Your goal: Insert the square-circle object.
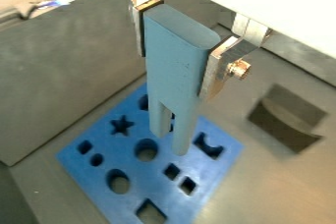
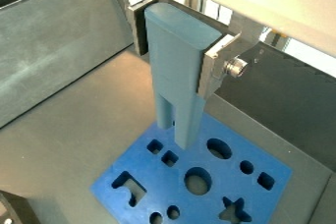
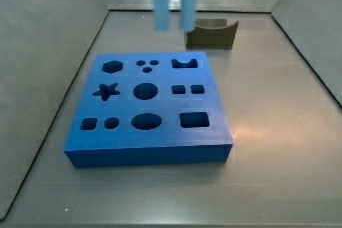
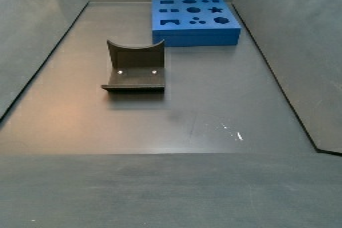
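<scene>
The hand [image 1: 182,49] is seen clamped on the square-circle object, a tall light blue bar [image 1: 171,90], above the blue board [image 3: 227,102], while a dark, empty holder is left on the tabletop [image 3: 283,102] near the board, so the board could be struck.

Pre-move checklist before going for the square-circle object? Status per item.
1. Gripper free to pick: not ok. A pale blue bar sits clamped between its fingers.
2. Square-circle object located: ok. It is in the gripper, above the blue board.
3. Object unobstructed: ok. Nothing but the gripper lies on or against it.
4. Gripper over object: ok. It holds it high, with the bar's tip by the board.
5. Board holes clear: ok.
6. Matching hole: cannot tell.
</scene>
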Motion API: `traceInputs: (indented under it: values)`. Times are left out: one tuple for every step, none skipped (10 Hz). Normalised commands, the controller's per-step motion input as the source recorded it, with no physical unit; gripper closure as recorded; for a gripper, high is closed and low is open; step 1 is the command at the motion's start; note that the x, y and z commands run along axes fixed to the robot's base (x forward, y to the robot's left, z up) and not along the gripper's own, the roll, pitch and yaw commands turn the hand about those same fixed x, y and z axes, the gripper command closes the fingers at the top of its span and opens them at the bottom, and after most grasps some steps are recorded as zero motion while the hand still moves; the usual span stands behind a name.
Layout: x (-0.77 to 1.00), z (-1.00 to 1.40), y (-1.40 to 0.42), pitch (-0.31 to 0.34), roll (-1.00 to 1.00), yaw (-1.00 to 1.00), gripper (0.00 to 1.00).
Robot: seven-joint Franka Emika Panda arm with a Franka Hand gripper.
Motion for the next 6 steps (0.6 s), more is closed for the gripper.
traceInputs:
  values:
    - [-0.35, -0.83, -0.67, -0.084, 0.27, 0.36, 1.0]
    - [-0.38, -0.85, -0.67, -0.077, 0.26, 0.38, 1.0]
    - [-0.43, -0.86, -0.66, -0.05, 0.27, 0.38, 1.0]
    - [-0.43, -0.83, -0.65, -0.017, 0.3, 0.3, 1.0]
    - [-0.38, -0.76, -0.62, 0.0, 0.33, 0.21, 1.0]
    - [-0.44, -0.74, -0.62, 0.0, 0.31, 0.2, 1.0]
